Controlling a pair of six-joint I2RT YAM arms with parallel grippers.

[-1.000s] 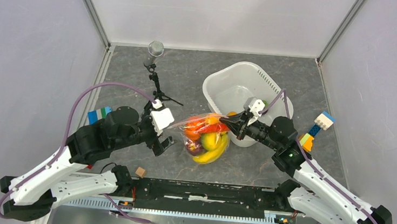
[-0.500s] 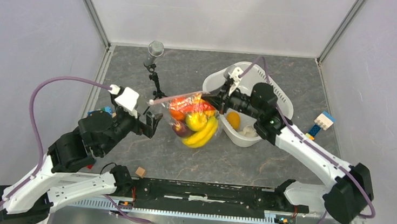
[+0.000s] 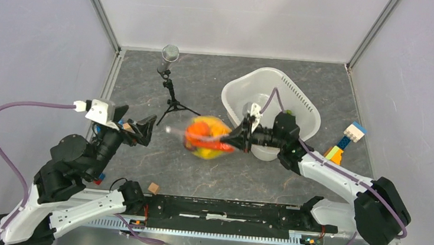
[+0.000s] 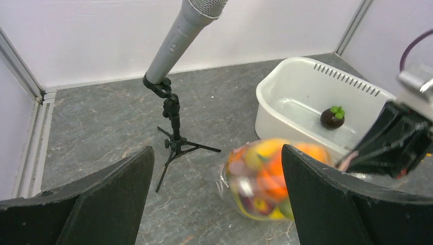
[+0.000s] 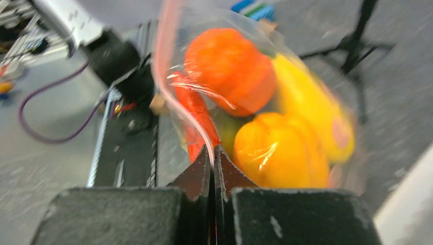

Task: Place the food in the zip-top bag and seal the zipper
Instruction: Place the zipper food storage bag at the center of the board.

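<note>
pinching zipper [image 5: 162,56] of zip-top bag [image 3: 204,137] between right jaws, food [image 5: 230,71] inside, left jaws spread, empty

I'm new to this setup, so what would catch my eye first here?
The zip-top bag, stuffed with bright orange and yellow food, is held blurred mid-table by the right gripper, shut on its pink zipper. The left gripper stands open to the left, and one dark fruit sits in the white tub.
</note>
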